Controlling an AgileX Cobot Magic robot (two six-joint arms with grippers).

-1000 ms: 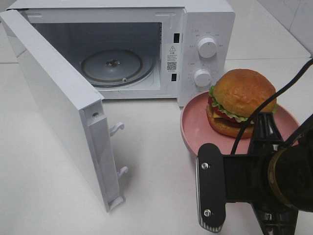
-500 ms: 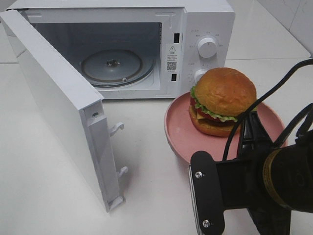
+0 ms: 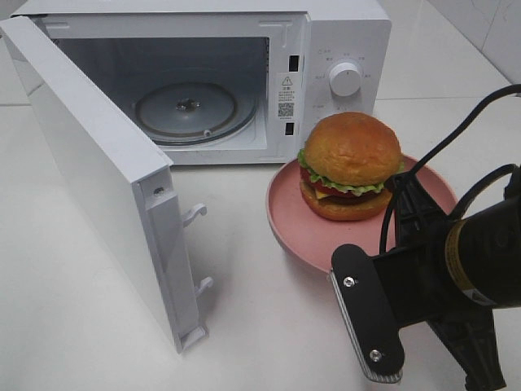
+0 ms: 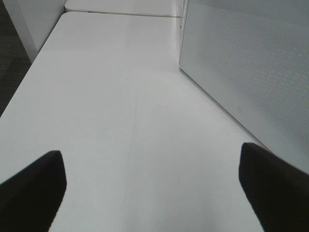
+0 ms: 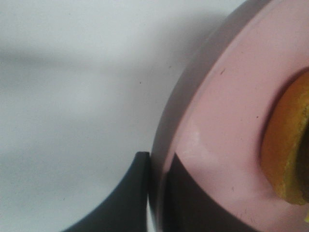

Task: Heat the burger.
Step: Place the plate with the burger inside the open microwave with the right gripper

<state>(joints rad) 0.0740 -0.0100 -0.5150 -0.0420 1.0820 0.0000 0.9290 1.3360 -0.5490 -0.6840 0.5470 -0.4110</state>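
Note:
The burger, with its golden bun, lettuce, tomato and cheese, sits on a round pink plate just in front of the microwave's control panel. My right gripper is shut on the plate's near rim, one finger above and one below; the bun's edge shows beside it. In the exterior high view the right arm hides that grip. My left gripper is open over bare white table, nothing between its fingers, and is out of the exterior high view.
The white microwave stands at the back with its door swung wide open to the left; the glass turntable lies bare inside. The door's outer face rises close beside the left gripper. Cables trail off the right arm.
The plate with the burger has moved left and toward the microwave opening, carried by the right gripper; it now covers the lower knob. The left gripper has not moved.

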